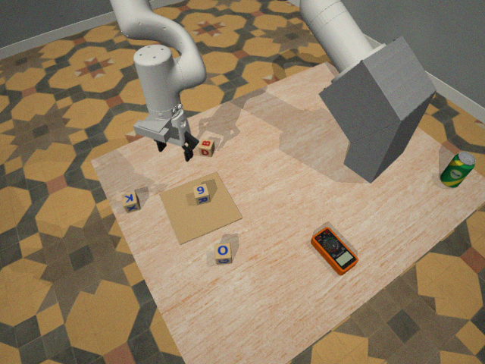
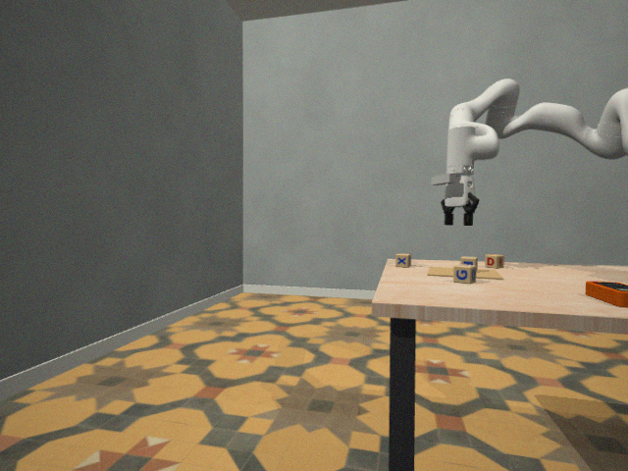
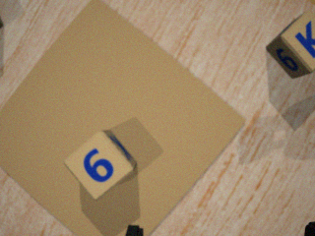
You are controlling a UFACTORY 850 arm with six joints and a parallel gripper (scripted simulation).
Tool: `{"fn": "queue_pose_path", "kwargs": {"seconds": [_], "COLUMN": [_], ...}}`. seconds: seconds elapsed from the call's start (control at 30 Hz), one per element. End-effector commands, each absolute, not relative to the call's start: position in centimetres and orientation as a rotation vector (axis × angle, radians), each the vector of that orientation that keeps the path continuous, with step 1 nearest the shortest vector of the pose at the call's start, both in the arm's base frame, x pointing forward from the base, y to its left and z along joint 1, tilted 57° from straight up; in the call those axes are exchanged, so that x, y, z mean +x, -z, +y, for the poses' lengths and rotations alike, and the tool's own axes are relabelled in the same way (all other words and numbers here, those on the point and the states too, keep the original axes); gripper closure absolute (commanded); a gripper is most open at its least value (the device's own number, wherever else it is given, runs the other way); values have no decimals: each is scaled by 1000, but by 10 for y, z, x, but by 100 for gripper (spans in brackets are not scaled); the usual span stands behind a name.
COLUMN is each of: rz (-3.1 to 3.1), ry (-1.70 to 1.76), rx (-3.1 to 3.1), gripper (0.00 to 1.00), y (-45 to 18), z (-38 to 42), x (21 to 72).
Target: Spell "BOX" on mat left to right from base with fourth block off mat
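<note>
A tan mat lies on the wooden table. One block with a blue 6 on top stands on the mat; it also shows in the wrist view. A block with a red B on top stands off the mat on its far side. A block with a blue K on top stands off the mat to the left, seen in the wrist view too. A block with a blue O on top stands off the mat to the front. My gripper is open and empty, high above the table near the mat's far edge.
An orange multimeter lies on the table to the right. A green can lies near the right edge. A big grey box at the arm's base looms over the back right.
</note>
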State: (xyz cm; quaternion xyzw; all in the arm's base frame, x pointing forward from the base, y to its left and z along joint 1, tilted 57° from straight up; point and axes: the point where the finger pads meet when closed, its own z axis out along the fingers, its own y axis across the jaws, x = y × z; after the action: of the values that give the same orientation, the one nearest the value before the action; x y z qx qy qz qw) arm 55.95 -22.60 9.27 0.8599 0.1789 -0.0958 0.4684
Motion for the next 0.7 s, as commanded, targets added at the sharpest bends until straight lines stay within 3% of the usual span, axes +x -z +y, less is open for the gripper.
{"fn": "queue_pose_path", "kwargs": {"seconds": [0.0, 0.13, 0.2, 0.37, 0.67], "rz": [438, 438, 438, 440, 441], "ry": [247, 248, 247, 246, 246], "rx": [2110, 2110, 2111, 2114, 2115], "gripper": [0, 0, 0, 0, 0], "y": [-115, -117, -142, -166, -170], "z": [-245, -246, -263, -279, -281], "x": [612, 615, 651, 679, 683]}}
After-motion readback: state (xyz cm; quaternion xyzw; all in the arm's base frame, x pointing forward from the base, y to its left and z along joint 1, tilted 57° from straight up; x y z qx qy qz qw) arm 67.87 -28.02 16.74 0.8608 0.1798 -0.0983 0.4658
